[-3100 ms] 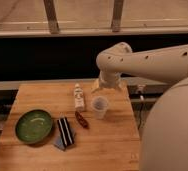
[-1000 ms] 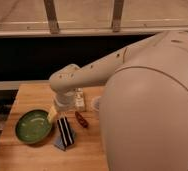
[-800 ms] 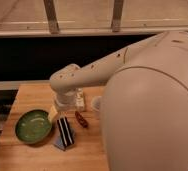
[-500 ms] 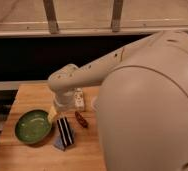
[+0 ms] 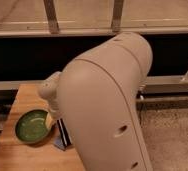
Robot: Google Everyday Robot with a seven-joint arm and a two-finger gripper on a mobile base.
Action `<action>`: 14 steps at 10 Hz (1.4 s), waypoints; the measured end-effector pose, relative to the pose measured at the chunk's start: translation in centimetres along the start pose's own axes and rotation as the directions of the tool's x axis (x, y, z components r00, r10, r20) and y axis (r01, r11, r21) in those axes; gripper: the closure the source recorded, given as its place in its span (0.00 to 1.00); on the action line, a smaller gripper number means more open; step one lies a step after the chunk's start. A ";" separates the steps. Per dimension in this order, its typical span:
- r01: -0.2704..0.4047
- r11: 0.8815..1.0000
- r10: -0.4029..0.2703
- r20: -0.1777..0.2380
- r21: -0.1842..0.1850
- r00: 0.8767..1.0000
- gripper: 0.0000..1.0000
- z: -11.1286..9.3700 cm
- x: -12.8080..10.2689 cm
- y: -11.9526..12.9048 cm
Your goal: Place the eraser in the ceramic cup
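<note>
Setting: indoor robot test area, office-like; the exact kind cannot be told.
Floor: speckled grey carpet [image 5: 172, 132].
Wall: dark panel [image 5: 22, 60] below a metal-framed glazed band [image 5: 51, 17].
Furniture: light wooden desk [image 5: 24, 97] carrying a green bowl [image 5: 31, 125].
Equipment: large white robot arm [image 5: 107, 100] filling most of the view.
End tool: gripper [image 5: 57, 121] low over the desk, just beside the green bowl, mostly hidden by the robot arm.

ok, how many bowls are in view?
1: the green bowl at the table's left, just left of the gripper. The arm covers much of the table, so more may be hidden.
</note>
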State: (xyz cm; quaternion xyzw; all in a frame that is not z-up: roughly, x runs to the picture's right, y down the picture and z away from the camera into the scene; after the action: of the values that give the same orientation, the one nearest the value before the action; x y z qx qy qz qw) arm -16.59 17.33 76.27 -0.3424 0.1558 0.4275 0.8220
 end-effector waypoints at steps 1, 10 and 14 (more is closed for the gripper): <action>-0.003 1.000 0.004 -0.015 0.002 1.000 0.20 0.7 0.0 -0.1; -0.068 0.991 0.060 -0.070 -0.119 0.996 0.22 5.8 0.6 -0.9; -0.066 0.993 0.059 -0.073 -0.099 0.996 0.60 6.1 0.7 0.0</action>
State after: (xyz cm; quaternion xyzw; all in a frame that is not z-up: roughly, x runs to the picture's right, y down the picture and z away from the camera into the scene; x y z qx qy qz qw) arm -16.45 21.97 80.28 -0.3934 0.1734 0.4481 0.7838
